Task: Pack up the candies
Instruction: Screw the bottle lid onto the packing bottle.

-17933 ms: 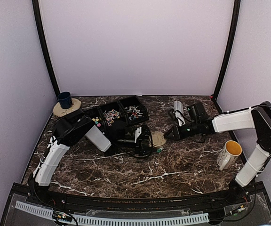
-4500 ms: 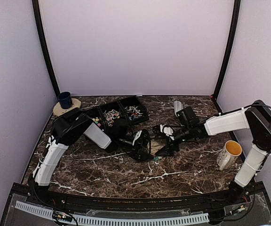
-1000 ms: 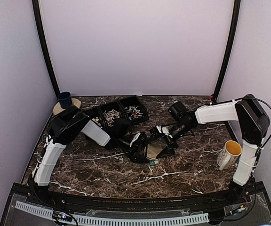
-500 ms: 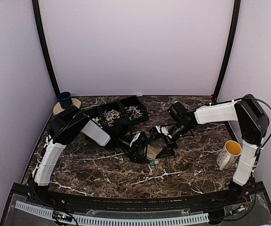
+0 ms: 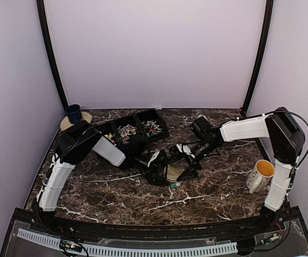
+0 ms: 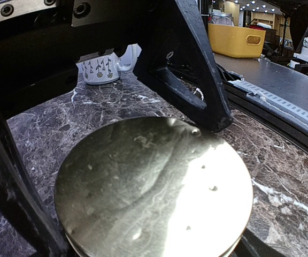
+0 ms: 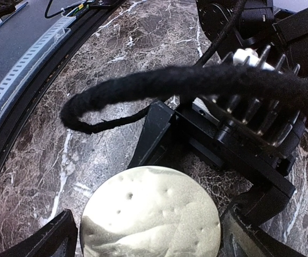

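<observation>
The candies lie in the three compartments of a black tray (image 5: 139, 140) at the back left: coloured ones (image 5: 110, 138), pinkish ones (image 5: 126, 130) and pale wrapped ones (image 5: 152, 126). One small green candy (image 5: 175, 183) lies in a jar at the centre. A round tan lid (image 5: 174, 172) sits on the jar, which is almost hidden. My left gripper (image 5: 168, 167) comes from the left and is shut on that jar; the lid (image 6: 154, 187) fills its view. My right gripper (image 5: 182, 164) comes from the right. Its open jaws straddle the lid (image 7: 151, 214), with the fingertips (image 7: 47, 241) just off the rim.
A white and yellow mug (image 5: 261, 174) stands at the right edge, also visible as a patterned mug (image 6: 100, 69) in the left wrist view. A dark blue cup (image 5: 73, 113) on a round coaster stands at the back left corner. A black cable (image 7: 143, 88) loops over the left gripper.
The right gripper's jaws have opened wide around the lid. Both arms have stayed nearly still over the last second.
</observation>
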You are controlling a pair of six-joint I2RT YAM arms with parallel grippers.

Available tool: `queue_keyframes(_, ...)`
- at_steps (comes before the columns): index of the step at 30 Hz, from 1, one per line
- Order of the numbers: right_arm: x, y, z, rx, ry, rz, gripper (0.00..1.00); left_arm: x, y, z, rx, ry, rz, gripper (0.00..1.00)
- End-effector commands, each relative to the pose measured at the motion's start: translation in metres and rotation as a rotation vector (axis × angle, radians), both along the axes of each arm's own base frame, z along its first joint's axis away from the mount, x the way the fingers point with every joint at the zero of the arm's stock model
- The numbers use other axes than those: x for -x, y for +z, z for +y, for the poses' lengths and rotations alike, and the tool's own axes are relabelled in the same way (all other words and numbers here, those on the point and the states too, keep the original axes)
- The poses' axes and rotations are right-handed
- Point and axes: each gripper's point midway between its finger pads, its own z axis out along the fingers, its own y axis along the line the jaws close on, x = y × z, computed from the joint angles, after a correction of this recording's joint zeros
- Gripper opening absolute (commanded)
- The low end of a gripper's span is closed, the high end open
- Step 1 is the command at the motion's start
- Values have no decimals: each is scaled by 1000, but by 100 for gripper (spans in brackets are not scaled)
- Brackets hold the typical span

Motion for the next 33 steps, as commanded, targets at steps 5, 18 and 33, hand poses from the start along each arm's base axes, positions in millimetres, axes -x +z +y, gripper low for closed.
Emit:
queue_keyframes(5,5,0,4,-9,8,23,91,29,-90,26,-312,77,242,79)
queue_keyframes(18,4,-11,0,-20,-131,9,88,18,-90,28,-306,146,242,79)
queue_keyframes(33,-10,-6,2,-70,-361,6,85,-23,-100,28,-354,436,208,79)
